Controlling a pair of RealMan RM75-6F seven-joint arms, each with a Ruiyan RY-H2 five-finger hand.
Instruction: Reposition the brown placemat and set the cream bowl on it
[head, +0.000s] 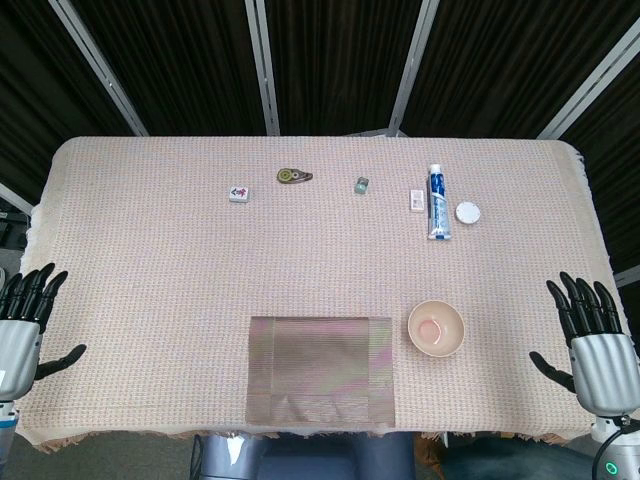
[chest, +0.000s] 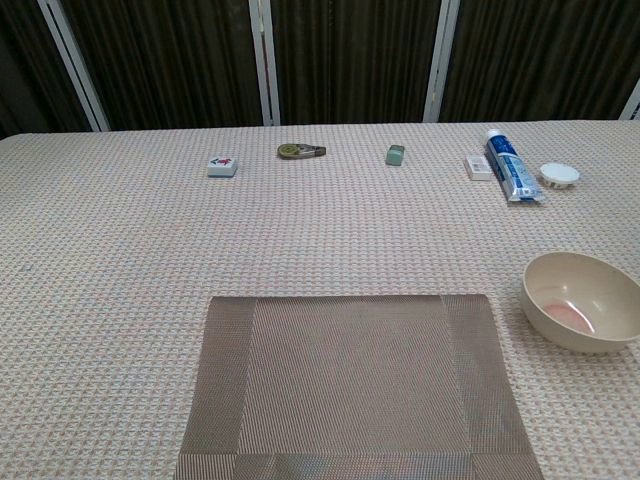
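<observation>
The brown placemat (head: 320, 370) is laid flat at the near middle edge of the table (head: 150, 260), its sides squared to that edge and its long axis running left to right; the cream bowl (head: 436, 327) is set upright just beside its right edge, apart from it. The table is covered by a pale woven cloth, and dark curtains (head: 330, 60) are seen behind. The left hand (head: 25, 325) and right hand (head: 595, 340) are held at the outer near corners, fingers spread and nothing grasped.

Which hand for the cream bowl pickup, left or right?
Right, probably. The cream bowl sits just right of the brown placemat, on the side of the right hand. The left hand is at the opposite table edge, beyond the placemat. Both hands are open and empty.
</observation>
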